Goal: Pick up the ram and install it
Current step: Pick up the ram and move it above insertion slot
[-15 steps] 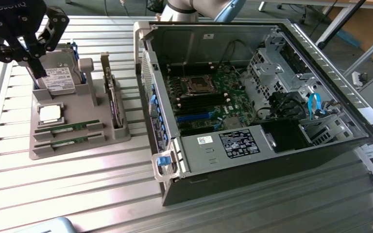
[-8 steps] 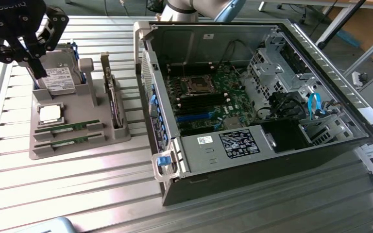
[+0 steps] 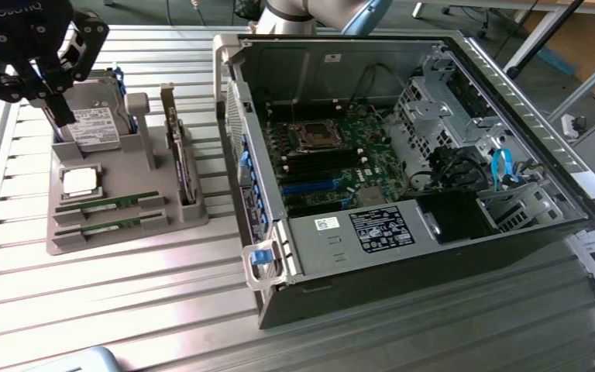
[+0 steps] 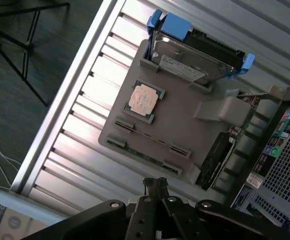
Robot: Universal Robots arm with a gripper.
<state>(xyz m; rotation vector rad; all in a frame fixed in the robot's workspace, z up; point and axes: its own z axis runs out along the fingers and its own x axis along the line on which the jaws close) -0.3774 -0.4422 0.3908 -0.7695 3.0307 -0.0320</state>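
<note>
- The grey tray [image 4: 177, 122] sits on the slatted metal table [image 3: 122, 310], at the exterior view's left of the open computer case [image 3: 276, 70].
- The tray holds a hard drive [image 3: 96, 120] standing on edge in a blue-clipped carrier. A square silver processor [image 3: 78, 180] lies flat in its own recess. A dark expansion card [image 3: 180, 163] stands upright along the side nearest the case.
- The ram [image 3: 106, 203] lies in a slot of the tray just beside the processor. A second ram stick [image 3: 99, 227] lies parallel to it in the next slot, at the tray's outer edge. Both are still seated.
- The case lies open with its motherboard [image 3: 328, 159] exposed and a processor socket [image 3: 316, 136] near the board's middle. A metal drive cage with a blue cable [image 3: 501, 167] stands at the exterior view's right.
- The gripper [image 3: 63, 116] hangs high over the ram end of the tray, fingers clenched together with nothing between them. It is well apart from both sticks.
- In the exterior view, the picture's edge cuts off the gripper's body.
- The expansion card shows only edge-on.
- Long dark slots lie beside the socket, and they look empty.
- The wrist view shows the sticks only as thin lines.
</note>
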